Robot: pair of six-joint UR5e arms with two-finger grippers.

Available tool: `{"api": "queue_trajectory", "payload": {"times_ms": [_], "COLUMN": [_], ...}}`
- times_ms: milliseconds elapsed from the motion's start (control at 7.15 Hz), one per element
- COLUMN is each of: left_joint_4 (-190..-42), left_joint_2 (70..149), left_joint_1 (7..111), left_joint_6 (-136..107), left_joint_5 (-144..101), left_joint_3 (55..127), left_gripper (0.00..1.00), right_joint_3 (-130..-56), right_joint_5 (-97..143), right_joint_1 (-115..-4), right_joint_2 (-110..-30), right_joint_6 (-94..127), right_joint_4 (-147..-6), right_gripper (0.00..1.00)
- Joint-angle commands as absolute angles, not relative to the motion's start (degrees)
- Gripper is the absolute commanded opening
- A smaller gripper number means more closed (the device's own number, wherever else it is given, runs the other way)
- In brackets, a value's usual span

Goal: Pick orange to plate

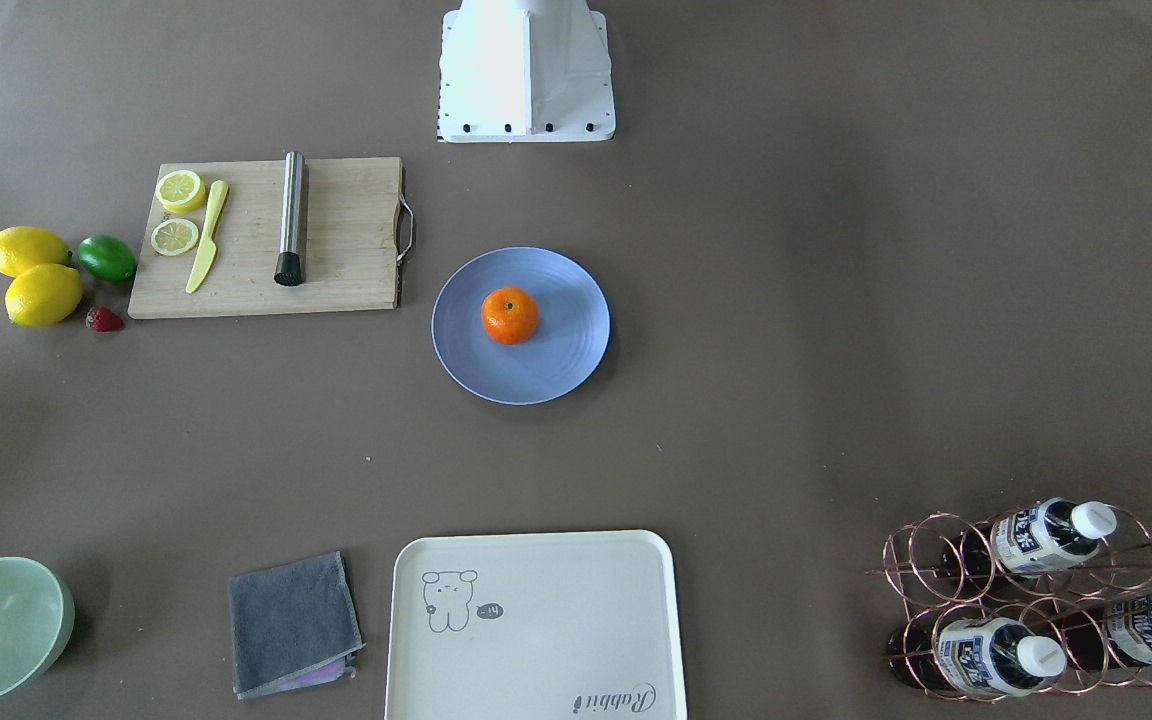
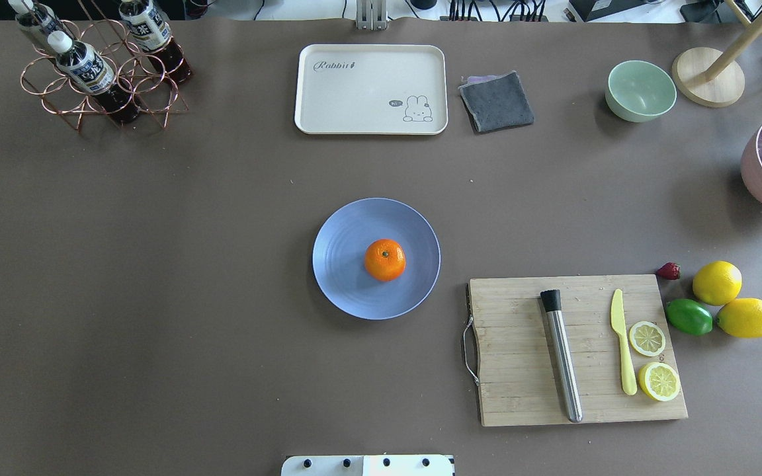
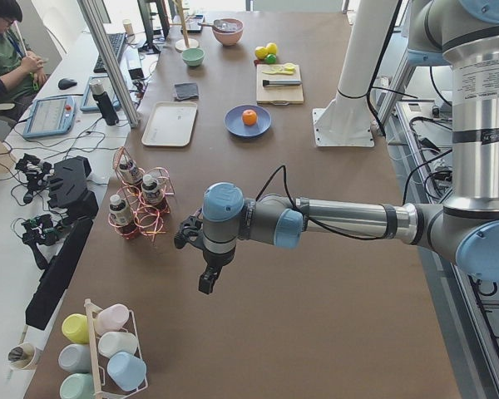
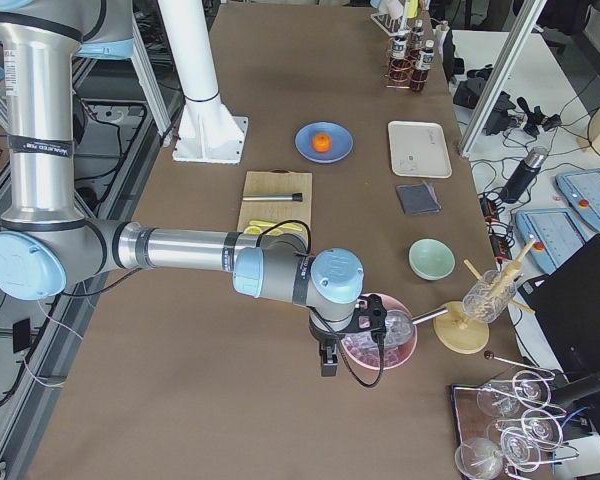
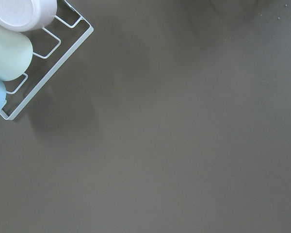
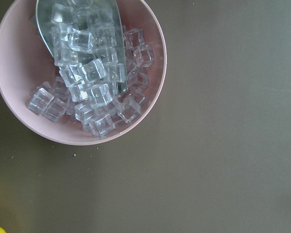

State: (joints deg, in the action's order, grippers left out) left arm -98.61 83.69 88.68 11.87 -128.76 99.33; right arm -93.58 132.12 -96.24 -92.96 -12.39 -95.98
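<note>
Overhead exterior, upper left: copper wire rack [image 2: 100,86] holding dark bottles.
Upper middle: cream tray [image 2: 371,89], with grey cloth [image 2: 497,101] just beside it.
Centre: orange [image 2: 385,260] resting on plate [image 2: 341,264], slightly right of its middle, stem dot up.
Lower right: cutting board [image 2: 513,357] carrying muddler [image 2: 563,363], yellow knife [image 2: 622,350] and lemon slices [image 2: 647,338].
Far right: lemons [image 2: 717,283] and lime [image 2: 688,317], touching.
Near arm, left side view: left gripper [image 3: 206,278] hanging over bare table [image 3: 258,332]; cannot tell whether apart or together.
Near arm, right side view: right gripper [image 4: 327,360] just beside pink ice bowl [image 6: 12,63]; likewise cannot tell.
Step in hand: looks finished; best served by keeping both arms well apart from the plate, so nothing nudges the fruit.
Surface: flat matte brown covering; likely only the plate's shallow rim to check a rolling fruit.
Room: side desks with tablets, and a seated operator [image 3: 4,58] at upper left of the left side view.
</note>
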Motion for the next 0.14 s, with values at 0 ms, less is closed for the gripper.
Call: {"api": "queue_trajectory", "payload": {"times_ms": [0], "left_joint_4": [-98.61], "left_joint_2": [83.76], "left_joint_1": [88.68], "left_joint_6": [11.87], "left_joint_5": [-128.76], "left_joint_3": [99.40], "left_gripper": [0.98], "right_joint_3": [-93.69], "right_joint_5": [132.19], "right_joint_1": [-96.24], "right_joint_2": [-92.99], "right_joint_6": [-12.39], "right_joint_4": [-95.98], "right_gripper": [1.00]}}
